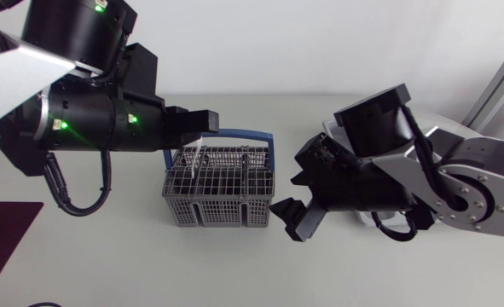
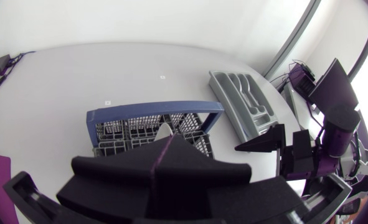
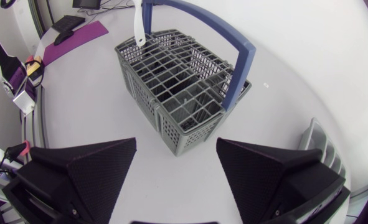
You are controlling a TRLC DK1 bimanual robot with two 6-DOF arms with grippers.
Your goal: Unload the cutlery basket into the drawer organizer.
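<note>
Two grippers are seen: left gripper [image 1: 202,126] is pinched on a white utensil [image 3: 138,25] at the cutlery basket [image 1: 220,192] rim; right gripper [image 3: 176,149] is held spread beside the basket. Drawer organizer [image 2: 246,102] is laid near the basket.

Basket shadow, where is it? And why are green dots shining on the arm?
Head view: basket throws only a faint, soft shadow on the table; green dots are little lamps glowing on the left arm. Right wrist view: pale shadow beside the basket, white utensil brightly lit.
</note>
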